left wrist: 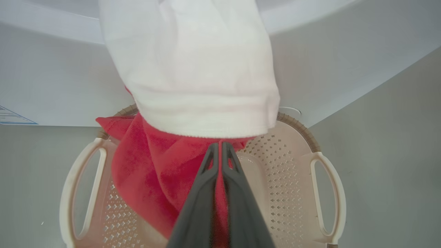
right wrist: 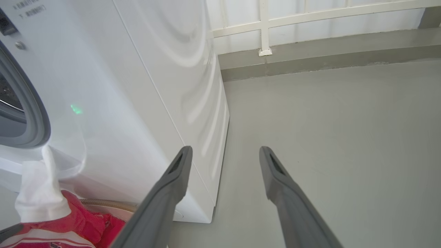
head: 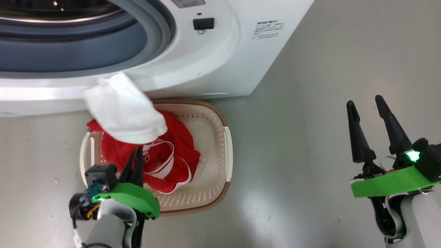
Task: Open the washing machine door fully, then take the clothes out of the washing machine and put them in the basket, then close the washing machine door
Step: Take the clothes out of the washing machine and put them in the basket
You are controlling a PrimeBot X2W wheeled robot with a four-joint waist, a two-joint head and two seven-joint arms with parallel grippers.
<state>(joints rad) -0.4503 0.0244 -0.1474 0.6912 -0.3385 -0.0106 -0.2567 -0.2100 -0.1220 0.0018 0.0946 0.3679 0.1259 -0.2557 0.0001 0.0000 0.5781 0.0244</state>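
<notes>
The smooth, faintly glossy grey floor [head: 310, 155] bears the white washing machine [head: 224, 62], which stands along its far side in the head view. The cream basket [head: 215, 144] rests on the floor just in front of the machine's base, its brown rim close against it.

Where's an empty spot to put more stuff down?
The basket's right half is bare, between the clothes and its right rim. The floor bordered by washer, basket and the open right end effector is free too. The basket's left side is crowded: clothes piled there, the left end effector shut above them.
</notes>
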